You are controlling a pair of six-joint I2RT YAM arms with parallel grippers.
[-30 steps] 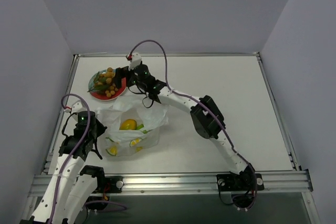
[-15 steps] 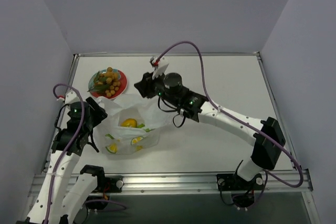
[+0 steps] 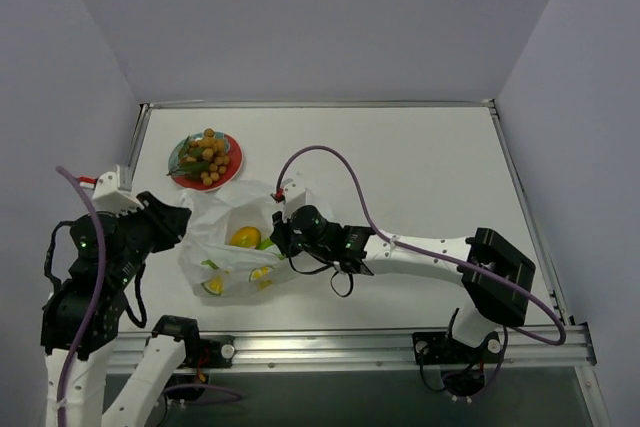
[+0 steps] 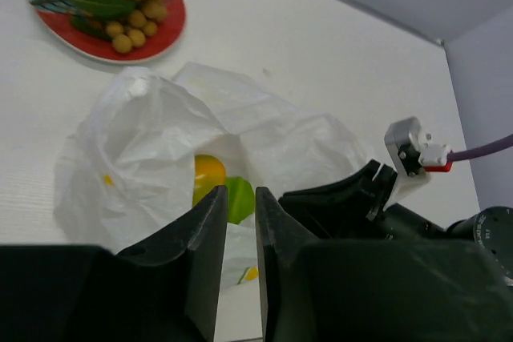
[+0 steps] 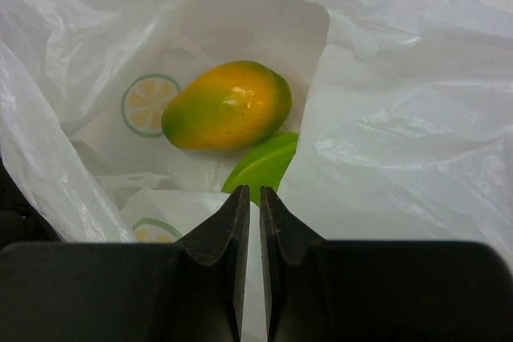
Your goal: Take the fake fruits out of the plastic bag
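Nearly closed, the right gripper (image 5: 248, 192) is pointed into the bag (image 5: 401, 142), mango (image 5: 227, 106) at twelve o'clock. The left gripper (image 4: 240, 196) is shown narrowly parted and empty only by its wrist view.

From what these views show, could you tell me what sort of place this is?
Most likely a robotics lab test cell: a white table boxed in by plain walls, a metal mounting rail along its near edge, and props only, a plastic bag and a plate of fake fruits.
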